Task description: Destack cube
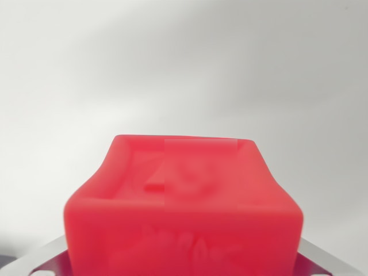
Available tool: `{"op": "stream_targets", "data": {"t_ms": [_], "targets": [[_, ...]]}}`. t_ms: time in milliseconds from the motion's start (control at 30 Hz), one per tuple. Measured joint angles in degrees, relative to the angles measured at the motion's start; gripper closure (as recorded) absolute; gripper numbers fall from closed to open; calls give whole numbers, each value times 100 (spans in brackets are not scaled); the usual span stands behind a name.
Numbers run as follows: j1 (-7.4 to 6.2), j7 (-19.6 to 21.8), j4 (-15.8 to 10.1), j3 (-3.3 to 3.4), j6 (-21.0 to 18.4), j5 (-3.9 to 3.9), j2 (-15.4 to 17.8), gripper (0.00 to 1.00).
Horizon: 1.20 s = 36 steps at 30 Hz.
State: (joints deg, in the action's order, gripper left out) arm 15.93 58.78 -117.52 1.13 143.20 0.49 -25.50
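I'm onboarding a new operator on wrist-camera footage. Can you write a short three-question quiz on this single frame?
1. True or false: the red cube fills the lower middle of the wrist view.
2. Multiple choice: what shows at the bottom corners beside the cube? A) a blue bowl B) grey metal gripper parts C) a person's hand
3. Short answer: can a second cube under the red one be seen here?

Key
1. True.
2. B.
3. No; only the red cube shows against a plain pale background, and whatever lies below it is hidden.
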Motion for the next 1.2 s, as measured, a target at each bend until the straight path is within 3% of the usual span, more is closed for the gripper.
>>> {"op": "stream_targets", "data": {"t_ms": [600, 1200], "targets": [[276, -358, 346, 0, -105, 2, -242, 100], [299, -378, 439, -12, 344, 4, -827, 100]]}}
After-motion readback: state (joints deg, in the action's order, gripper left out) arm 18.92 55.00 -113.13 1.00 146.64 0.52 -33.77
